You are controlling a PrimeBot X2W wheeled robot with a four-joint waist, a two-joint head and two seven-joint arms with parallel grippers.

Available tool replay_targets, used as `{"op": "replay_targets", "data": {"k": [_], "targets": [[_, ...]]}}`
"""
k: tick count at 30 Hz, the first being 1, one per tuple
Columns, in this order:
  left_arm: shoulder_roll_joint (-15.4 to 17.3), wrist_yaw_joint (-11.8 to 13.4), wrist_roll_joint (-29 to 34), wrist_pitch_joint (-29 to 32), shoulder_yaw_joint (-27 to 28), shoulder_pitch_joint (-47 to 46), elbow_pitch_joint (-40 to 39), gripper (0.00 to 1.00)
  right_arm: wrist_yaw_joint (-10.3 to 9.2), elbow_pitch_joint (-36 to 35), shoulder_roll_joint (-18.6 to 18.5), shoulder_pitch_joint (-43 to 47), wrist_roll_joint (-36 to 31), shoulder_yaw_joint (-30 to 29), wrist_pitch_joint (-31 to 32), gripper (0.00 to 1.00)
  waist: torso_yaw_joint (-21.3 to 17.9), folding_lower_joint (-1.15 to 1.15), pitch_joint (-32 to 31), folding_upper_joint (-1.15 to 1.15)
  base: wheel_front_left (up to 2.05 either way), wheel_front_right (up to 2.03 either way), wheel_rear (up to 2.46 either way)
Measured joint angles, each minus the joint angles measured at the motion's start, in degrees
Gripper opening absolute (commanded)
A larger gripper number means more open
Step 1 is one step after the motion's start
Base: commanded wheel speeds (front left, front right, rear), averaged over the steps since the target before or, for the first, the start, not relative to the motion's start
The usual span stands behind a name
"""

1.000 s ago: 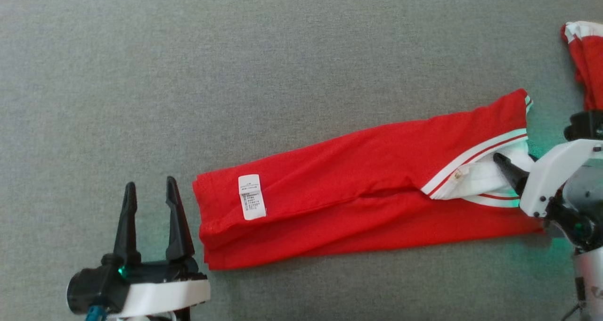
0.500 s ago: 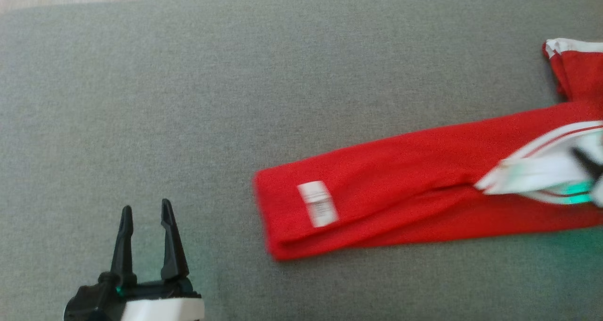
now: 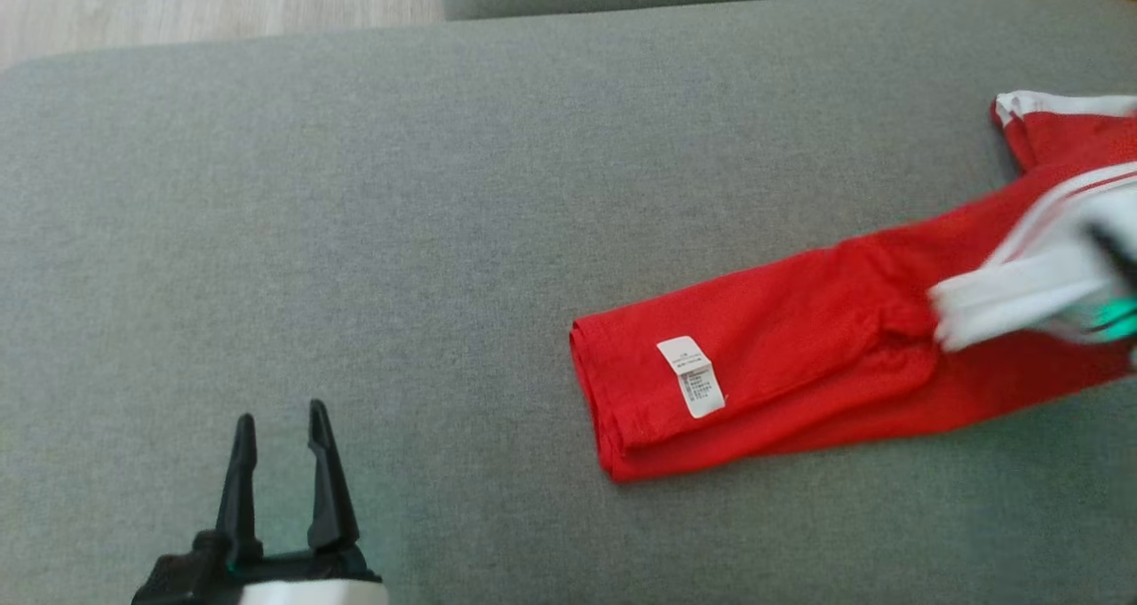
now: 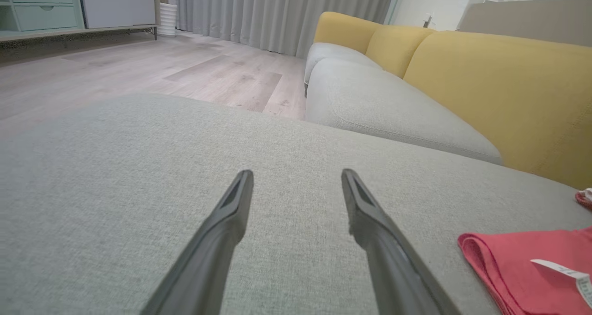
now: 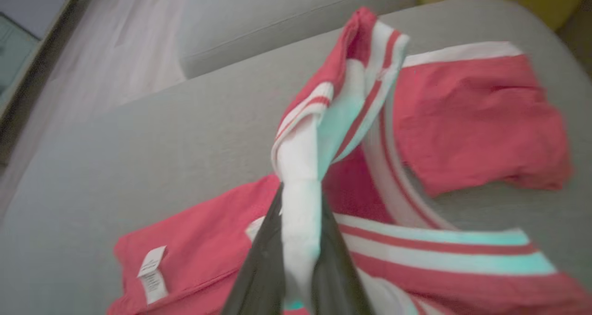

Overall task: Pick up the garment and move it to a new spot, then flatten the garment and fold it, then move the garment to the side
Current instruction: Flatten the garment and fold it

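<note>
A red garment (image 3: 799,356) with white striped trim lies folded lengthwise on the grey cushion (image 3: 444,232), running off the head view's right edge; its white care label (image 3: 692,377) faces up near the left end. My right gripper (image 5: 300,199) is shut on the white collar trim (image 5: 319,134), lifting it off the cushion; one dark finger (image 3: 1110,245) shows blurred at the right edge. My left gripper (image 3: 277,414) stands open at the lower left, well clear of the garment (image 4: 532,268), nothing between its fingers (image 4: 222,227).
The cushion's far edge meets wooden floor (image 3: 213,1) at upper left. Another grey seat (image 4: 393,111) with yellow backrests (image 4: 499,83) lies beyond. A cabinet (image 4: 41,9) and curtains (image 4: 277,9) stand far off.
The head camera has shifted, bringing the cushion's far edge and floor into view. The right gripper has pulled the garment to the right by its collar, widening the gap to the left gripper.
</note>
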Motion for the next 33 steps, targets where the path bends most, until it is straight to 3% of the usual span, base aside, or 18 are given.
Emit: {"op": "replay_targets", "data": {"k": [6, 9, 14, 20, 33], "targets": [[0.0, -0.4, 1.38, 0.0, -0.16, 0.01, 1.11, 1.0, -0.01, -3.99, 8.14, 6.12, 0.3, 11.43, 0.79, 0.0, 0.47, 0.0, -1.28, 0.0, 0.0, 0.0, 0.0], [0.0, -0.4, 1.44, 0.0, -0.18, 0.02, 1.2, 1.0, -0.01, -2.02, 11.06, 7.86, -0.1, 17.64, -2.67, 0.0, 0.77, 0.0, -1.68, 0.0, 0.0, 0.0, 0.0], [0.0, -0.44, 1.44, 0.0, -1.23, 0.03, 1.69, 1.0, -0.01, 5.44, 11.79, 8.0, -1.57, 26.86, -10.12, 0.0, 1.61, 0.0, -2.27, 0.0, 0.0, 0.0, 0.0], [0.0, -0.38, 1.44, 0.0, -1.82, 0.28, 2.03, 1.0, -0.01, 11.69, 11.94, 7.78, -0.74, 33.71, -17.52, 0.0, 2.62, 0.0, -2.54, 0.0, 0.0, 0.0, 0.0], [-0.01, -0.29, 1.44, 0.0, -2.56, 1.12, 2.79, 1.0, -0.01, 18.12, 11.94, 2.72, -1.77, 39.16, -26.77, 0.0, 2.71, 0.0, -2.3, 0.0, 0.0, 0.0, 0.0]]}}
